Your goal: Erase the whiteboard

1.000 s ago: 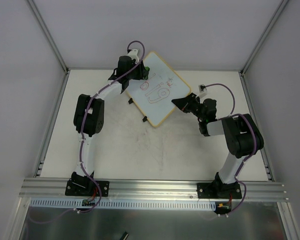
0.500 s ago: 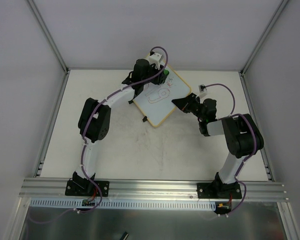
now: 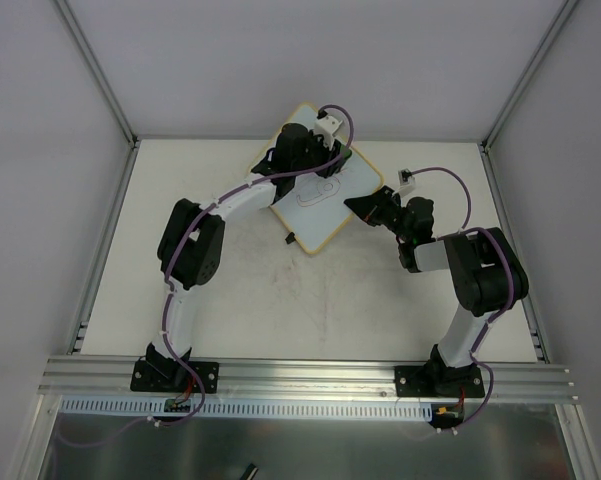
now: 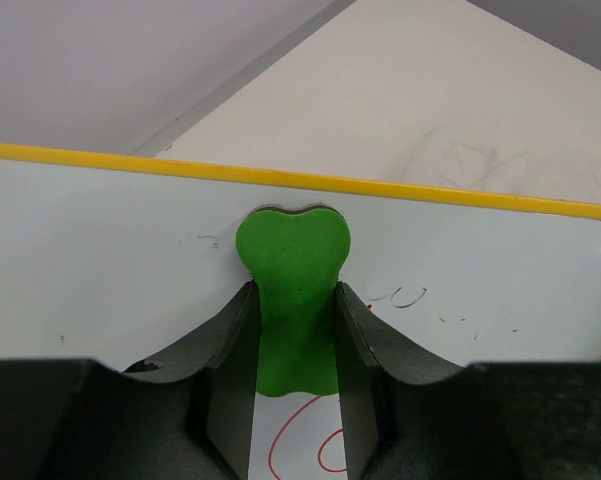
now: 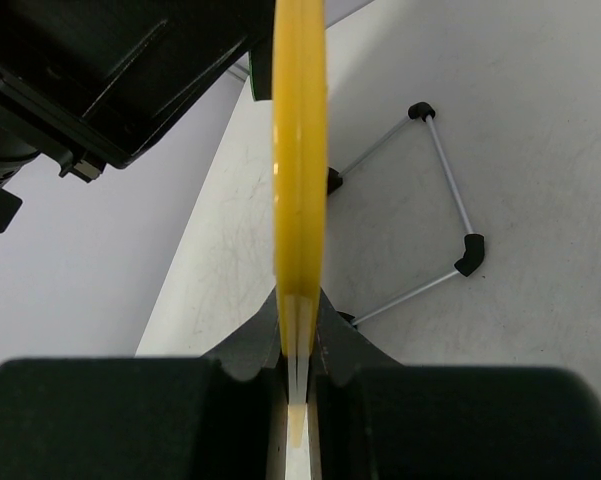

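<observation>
The whiteboard [image 3: 337, 208], white with a yellow-tan frame, stands tilted at the back of the table. My left gripper [image 3: 327, 153] is over its upper part. In the left wrist view it [image 4: 296, 330] is shut on a green eraser [image 4: 292, 270] pressed against the board [image 4: 100, 260]. Red marker loops [image 4: 298, 445] remain below the eraser and faint dark traces [image 4: 405, 297] to its right. A red outline [image 3: 318, 192] shows in the top view. My right gripper [image 3: 366, 207] is shut on the board's right edge, seen edge-on as a yellow strip [image 5: 300, 180] between its jaws [image 5: 300, 322].
The board's thin wire stand with black corner pieces [image 5: 450, 205] rests on the table behind the board. A black clip [image 3: 291, 238] sits on the board's lower left edge. Metal rails [image 3: 110, 230] and grey walls border the table.
My left gripper has swept the eraser right across the board's upper part. Only small red scribbles seen earlier are gone; the larger ones remain. The right gripper has not moved.
</observation>
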Controlling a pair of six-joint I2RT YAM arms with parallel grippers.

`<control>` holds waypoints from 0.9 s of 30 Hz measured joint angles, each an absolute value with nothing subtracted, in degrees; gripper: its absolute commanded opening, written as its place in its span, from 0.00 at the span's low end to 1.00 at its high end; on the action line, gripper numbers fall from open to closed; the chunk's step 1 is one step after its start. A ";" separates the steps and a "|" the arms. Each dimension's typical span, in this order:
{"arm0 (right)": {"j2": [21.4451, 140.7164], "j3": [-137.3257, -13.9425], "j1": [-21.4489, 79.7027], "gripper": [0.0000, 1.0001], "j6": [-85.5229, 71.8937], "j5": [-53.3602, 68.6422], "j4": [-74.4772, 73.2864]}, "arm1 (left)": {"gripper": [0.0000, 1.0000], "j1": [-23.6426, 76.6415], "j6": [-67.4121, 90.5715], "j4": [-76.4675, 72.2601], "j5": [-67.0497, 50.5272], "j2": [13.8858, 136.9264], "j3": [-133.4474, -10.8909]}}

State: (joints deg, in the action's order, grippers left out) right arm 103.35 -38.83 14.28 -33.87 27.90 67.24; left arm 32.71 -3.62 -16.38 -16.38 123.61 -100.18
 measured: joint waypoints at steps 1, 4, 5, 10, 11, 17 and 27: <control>103.35 -38.83 14.28 0.00 -33.87 27.90 67.24 | 0.00 32.77 -3.88 -16.51 -16.60 123.50 -99.96; 103.35 -38.83 14.28 0.00 -33.87 27.90 67.24 | 0.00 33.04 -4.56 -16.71 -17.45 123.09 -99.31; 103.35 -38.83 14.28 0.00 -33.87 27.90 67.24 | 0.00 33.15 -4.86 -16.73 -17.61 122.98 -99.13; 103.35 -38.83 14.28 0.00 -33.85 27.90 67.24 | 0.00 33.45 -5.37 -16.84 -17.56 122.74 -98.74; 103.35 -38.83 14.28 0.00 -33.85 27.90 67.22 | 0.00 33.45 -5.28 -16.84 -17.39 122.74 -98.74; 103.35 -38.83 14.28 0.00 -33.87 27.88 67.22 | 0.00 33.06 -2.33 -16.82 -15.94 122.74 -98.74; 103.35 -38.83 14.31 0.00 -33.45 28.32 67.64 | 0.00 26.09 10.07 -16.69 -14.28 123.44 -97.51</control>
State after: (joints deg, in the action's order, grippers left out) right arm 103.35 -38.83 14.31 -33.45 28.32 67.64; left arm 26.09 10.07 -16.69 -14.28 123.44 -97.51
